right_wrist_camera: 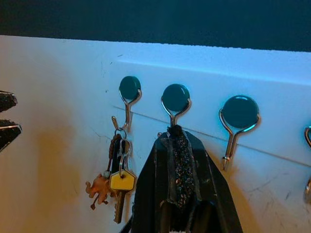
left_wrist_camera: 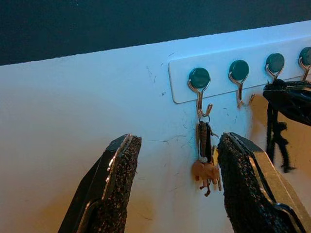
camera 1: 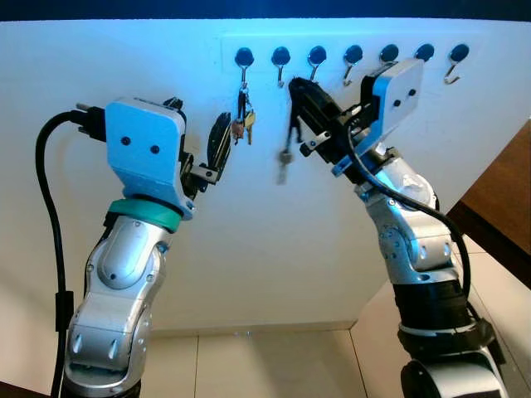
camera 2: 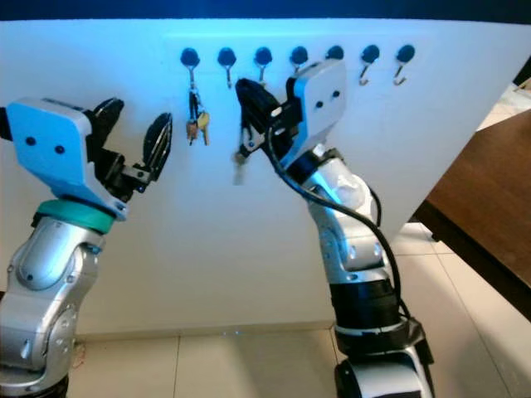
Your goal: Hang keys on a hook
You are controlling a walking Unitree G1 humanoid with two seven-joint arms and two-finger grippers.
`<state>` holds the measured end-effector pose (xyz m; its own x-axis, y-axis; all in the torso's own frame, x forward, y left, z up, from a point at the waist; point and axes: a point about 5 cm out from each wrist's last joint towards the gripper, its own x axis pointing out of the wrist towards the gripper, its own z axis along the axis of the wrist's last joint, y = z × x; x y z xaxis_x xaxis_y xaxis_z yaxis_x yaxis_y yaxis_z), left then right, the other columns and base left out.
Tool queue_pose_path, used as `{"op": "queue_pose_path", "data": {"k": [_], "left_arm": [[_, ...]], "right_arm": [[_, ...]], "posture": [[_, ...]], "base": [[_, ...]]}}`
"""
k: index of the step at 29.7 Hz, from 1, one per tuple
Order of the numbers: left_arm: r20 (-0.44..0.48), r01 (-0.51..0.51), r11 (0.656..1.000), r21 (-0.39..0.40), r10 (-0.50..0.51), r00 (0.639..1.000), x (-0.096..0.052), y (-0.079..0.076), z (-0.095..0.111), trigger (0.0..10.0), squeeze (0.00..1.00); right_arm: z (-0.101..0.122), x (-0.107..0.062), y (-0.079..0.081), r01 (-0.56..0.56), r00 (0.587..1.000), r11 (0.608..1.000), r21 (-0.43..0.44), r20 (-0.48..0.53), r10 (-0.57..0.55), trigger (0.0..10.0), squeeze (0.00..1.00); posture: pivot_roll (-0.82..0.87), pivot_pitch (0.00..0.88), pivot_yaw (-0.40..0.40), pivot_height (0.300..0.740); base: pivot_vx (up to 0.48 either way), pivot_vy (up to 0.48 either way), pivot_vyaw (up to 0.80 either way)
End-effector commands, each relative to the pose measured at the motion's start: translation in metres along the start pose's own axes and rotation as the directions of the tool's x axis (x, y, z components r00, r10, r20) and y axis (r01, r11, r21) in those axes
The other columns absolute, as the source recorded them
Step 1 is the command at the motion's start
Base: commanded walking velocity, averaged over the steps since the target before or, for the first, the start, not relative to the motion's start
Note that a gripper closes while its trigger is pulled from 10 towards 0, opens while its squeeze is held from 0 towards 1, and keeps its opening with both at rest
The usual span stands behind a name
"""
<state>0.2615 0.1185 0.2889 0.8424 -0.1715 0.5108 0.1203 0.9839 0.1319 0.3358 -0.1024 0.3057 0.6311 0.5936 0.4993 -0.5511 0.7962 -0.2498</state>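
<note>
While keys (right_wrist_camera: 118, 182) hang hooked, right fingers (camera 1: 300, 104) pinch another.

Keys (camera 1: 244, 118) on leftmost hook (camera 1: 243, 61); hook rail (camera 1: 348, 56) on wall (camera 1: 274, 249).

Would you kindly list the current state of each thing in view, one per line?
Bunch of keys with a yellow-headed key and an orange animal charm: hanging on the first hook.
Row of silver wall hooks with dark round caps: fixed to the white wall; all but the first bare.
Left gripper: open, holding nothing, beside the hung bunch.
Right gripper: shut on a dark key set, just below the second hook.
</note>
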Motion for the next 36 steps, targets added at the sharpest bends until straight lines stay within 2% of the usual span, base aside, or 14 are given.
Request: {"op": "queue_pose_path", "data": {"k": [1,17,28,36], "left_arm": [[0.003,0.008,1.0,-0.001,-0.008,1.0,0.0,-0.001,0.002,10.0,0.0],[-0.008,0.015,1.0,-0.005,-0.015,1.0,0.001,-0.002,0.001,10.0,0.0],[-0.009,0.017,1.0,-0.003,-0.017,1.0,0.002,-0.002,0.002,10.0,0.0],[-0.01,0.012,1.0,-0.002,-0.012,1.0,0.003,-0.002,0.003,10.0,0.0]], "right_arm": [[0.006,0.004,0.001,-0.013,0.999,1.0,-0.001,0.035,0.013,10.0,0.0],[0.013,0.016,-0.005,0.0,0.998,1.0,-0.021,0.068,0.002,10.0,0.0],[0.002,0.016,-0.007,0.013,1.0,0.999,-0.034,0.018,-0.013,10.0,0.0],[-0.004,0.02,-0.001,-0.04,0.999,0.999,-0.033,0.002,0.04,10.0,0.0]], "posture": [[-0.11,0.071,0.059,0.74],[-0.11,0.068,0.07,0.74],[-0.1,0.066,0.075,0.74],[-0.1,0.068,0.073,0.74]], "base": [[0.0,0.0,0.0],[0.0,0.0,0.0],[0.0,0.0,0.0],[0.0,0.0,0.0]]}}
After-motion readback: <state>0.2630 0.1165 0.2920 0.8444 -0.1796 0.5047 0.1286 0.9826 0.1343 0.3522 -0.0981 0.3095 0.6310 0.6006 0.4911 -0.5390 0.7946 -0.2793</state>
